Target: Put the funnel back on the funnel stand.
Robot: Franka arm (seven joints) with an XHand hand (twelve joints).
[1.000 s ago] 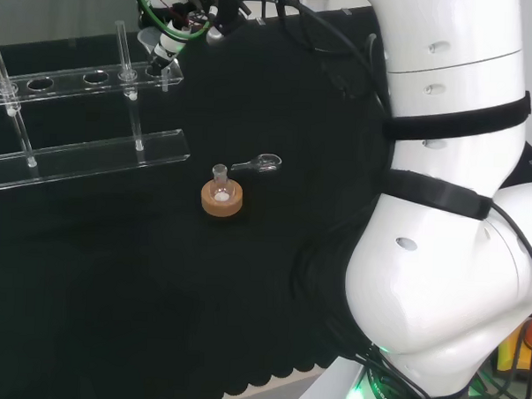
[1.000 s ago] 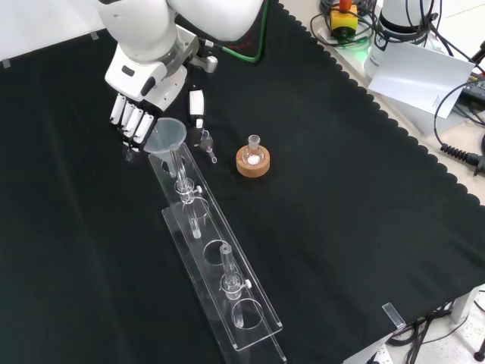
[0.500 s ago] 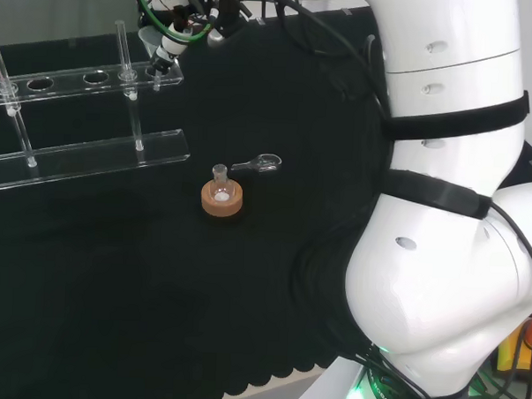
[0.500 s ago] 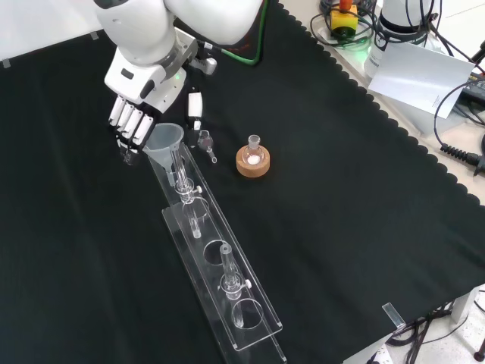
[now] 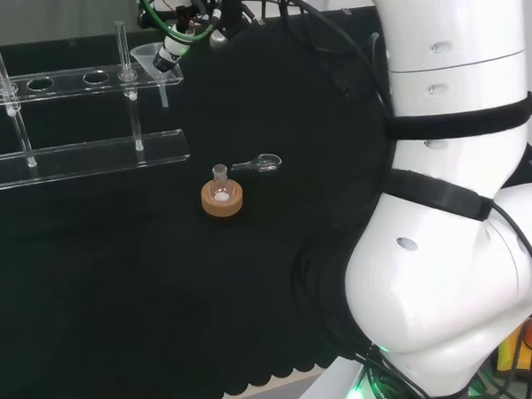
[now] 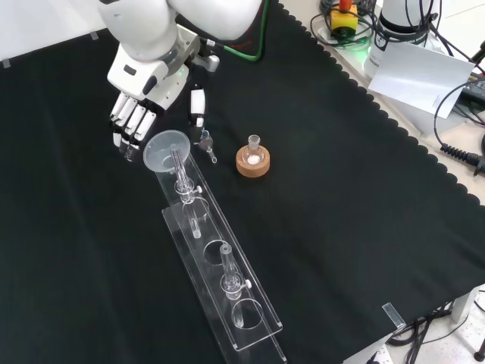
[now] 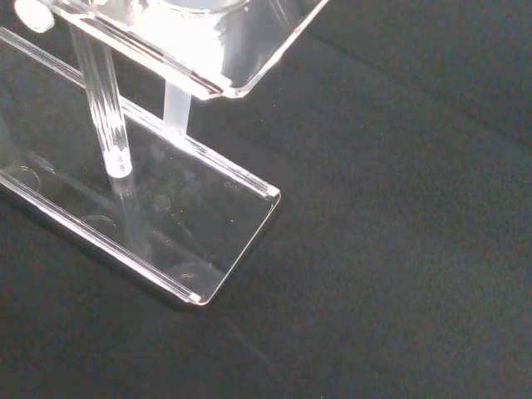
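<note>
The clear funnel (image 5: 153, 65) sits in the end hole of the clear funnel stand (image 5: 83, 143). The hand (image 5: 178, 38) is just beside it, at one o'clock. A small flask (image 5: 220, 182) stands in a cork ring (image 5: 223, 200) at the cloth's middle.

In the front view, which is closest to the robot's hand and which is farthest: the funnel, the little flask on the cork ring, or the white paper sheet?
From the hand:
1. The funnel, right beside the fingers, at the near end of the clear stand.
2. The little flask on the cork ring, farther right on the cloth.
3. The white paper sheet, far right, off the cloth.
</note>
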